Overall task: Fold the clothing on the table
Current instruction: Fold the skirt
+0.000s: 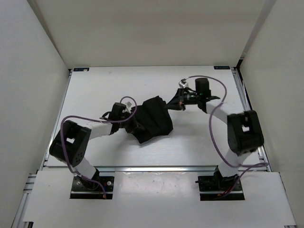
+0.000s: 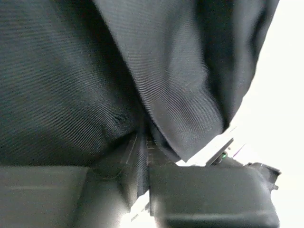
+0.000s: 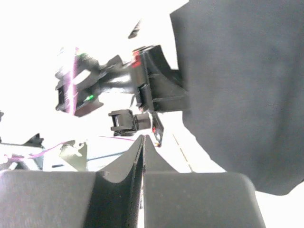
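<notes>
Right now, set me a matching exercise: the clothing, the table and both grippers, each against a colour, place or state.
Things:
1 clothing
2 table
3 left gripper
4 right gripper

Descriptions:
A white
B black, bunched mid-table
C fingers shut, by the clothing's far right corner
D against the clothing's left side

Pairs: 1-B, 2-A, 3-D, 4-C
</notes>
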Controlling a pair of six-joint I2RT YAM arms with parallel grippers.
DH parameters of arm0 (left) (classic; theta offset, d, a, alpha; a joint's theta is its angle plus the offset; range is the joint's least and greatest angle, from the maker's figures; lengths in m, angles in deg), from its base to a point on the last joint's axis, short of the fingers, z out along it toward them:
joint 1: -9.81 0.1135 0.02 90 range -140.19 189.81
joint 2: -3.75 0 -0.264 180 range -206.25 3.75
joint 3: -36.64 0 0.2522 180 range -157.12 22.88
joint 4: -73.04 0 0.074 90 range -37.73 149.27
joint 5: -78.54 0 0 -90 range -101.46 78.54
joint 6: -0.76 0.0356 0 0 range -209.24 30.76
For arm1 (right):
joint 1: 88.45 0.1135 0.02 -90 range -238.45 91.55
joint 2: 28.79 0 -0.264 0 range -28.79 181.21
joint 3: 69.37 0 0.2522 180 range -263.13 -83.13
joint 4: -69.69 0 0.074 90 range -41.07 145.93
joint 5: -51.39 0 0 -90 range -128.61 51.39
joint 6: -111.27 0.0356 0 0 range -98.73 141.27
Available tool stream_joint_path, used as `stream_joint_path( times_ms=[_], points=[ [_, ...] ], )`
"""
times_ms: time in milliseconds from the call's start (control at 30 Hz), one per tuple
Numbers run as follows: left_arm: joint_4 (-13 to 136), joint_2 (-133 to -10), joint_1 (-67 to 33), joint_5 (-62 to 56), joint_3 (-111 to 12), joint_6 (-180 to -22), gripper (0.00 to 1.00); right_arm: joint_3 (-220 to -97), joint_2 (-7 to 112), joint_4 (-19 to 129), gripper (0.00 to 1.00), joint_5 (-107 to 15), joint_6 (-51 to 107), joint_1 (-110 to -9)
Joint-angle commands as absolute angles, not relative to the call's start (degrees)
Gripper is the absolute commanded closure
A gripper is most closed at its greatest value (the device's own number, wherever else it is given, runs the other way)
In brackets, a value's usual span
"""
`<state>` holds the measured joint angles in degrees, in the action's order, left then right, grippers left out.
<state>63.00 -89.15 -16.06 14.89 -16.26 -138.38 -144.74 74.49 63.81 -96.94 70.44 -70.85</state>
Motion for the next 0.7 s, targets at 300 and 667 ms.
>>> stream_joint_path(
  times_ms=[300,667],
  points=[
    [33.2,-68.5,0.7,-4.2,-25.0,-118.1,0.48,-137.0,50.0,27.5,0.83,-70.2,46.3,-87.7],
    [30.5,-60.9,1.7,1.6,-10.3,-115.3,0.65,-131.9,46.2,21.6,0.45,-63.6,37.4,-94.7]
  ],
)
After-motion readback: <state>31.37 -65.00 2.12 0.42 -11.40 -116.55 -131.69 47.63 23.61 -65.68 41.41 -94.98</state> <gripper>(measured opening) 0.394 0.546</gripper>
